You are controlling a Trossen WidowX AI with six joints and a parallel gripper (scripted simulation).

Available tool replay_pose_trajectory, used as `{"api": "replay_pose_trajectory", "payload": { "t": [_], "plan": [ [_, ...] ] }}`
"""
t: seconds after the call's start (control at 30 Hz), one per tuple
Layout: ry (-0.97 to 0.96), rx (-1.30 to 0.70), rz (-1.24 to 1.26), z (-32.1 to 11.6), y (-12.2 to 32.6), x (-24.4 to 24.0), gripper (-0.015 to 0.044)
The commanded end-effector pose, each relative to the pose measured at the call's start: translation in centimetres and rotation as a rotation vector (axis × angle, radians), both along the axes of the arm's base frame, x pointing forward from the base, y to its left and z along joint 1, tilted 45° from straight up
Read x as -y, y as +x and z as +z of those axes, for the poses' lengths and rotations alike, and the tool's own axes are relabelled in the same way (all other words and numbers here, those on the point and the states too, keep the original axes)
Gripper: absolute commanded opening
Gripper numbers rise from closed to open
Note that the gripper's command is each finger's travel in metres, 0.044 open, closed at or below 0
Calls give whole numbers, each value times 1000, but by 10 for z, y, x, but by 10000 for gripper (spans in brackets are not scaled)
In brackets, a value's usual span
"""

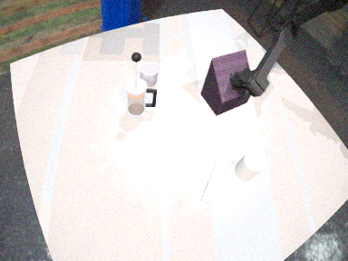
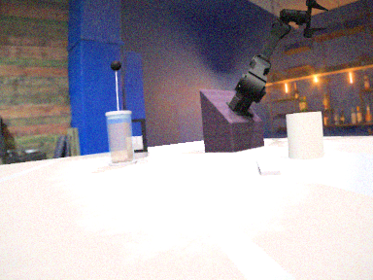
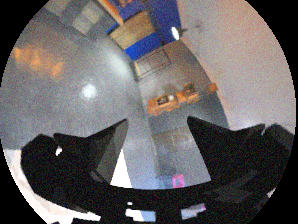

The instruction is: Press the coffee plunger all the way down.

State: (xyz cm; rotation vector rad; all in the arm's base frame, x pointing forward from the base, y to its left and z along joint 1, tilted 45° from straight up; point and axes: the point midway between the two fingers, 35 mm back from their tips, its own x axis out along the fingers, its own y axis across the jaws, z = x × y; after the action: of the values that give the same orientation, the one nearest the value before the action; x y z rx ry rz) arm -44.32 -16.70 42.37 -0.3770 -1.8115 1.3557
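You are still to make the approach, by my reading; the black two-fingered gripper [image 2: 324,18] [image 3: 157,120] hangs high and well apart from the press, its fingers spread wide with nothing between them. The clear cylindrical coffee press [image 1: 136,97] [image 2: 120,138] stands upright on the pale, faintly striped table [image 1: 91,204] [image 2: 146,219]; its round black plunger knob [image 1: 136,57] [image 2: 116,65] sits at the top of a slim, shiny metal rod [image 1: 137,72] [image 2: 117,89], well above the rim, so the pressing looks wholly undone.

Your next move calls for bringing the hand across and over the knob, then lining it up with the rod; after that a straight, slow push should serve, since any sideways load up there could tip the press or slide it. Mind the squared black handle [image 1: 156,98] [image 2: 145,136] on its side, and the small pale round cup [image 1: 149,74] [image 2: 138,143] just beside it.

As to surfaces, you have smooth, see-through walls with brownish contents low down; the purple wedge-shaped base block [image 1: 228,68] [image 2: 225,133] under the black jointed arm [image 1: 272,54] [image 2: 253,80] has a streaky, wood-like grain and flat faces; the off-white cylinder [image 1: 246,169] [image 2: 305,135] looks matt and plain.
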Motion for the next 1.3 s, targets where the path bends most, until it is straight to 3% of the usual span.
{"api": "replay_pose_trajectory", "payload": {
  "t": [0.0, 0.7, 1.27],
  "plan": [
    [-3, -4, -3, 2, 1, -2, 426],
    [-78, -242, -109, 85, 61, -90, 440],
    [-142, -597, -280, 166, 189, -198, 440]
  ]
}}
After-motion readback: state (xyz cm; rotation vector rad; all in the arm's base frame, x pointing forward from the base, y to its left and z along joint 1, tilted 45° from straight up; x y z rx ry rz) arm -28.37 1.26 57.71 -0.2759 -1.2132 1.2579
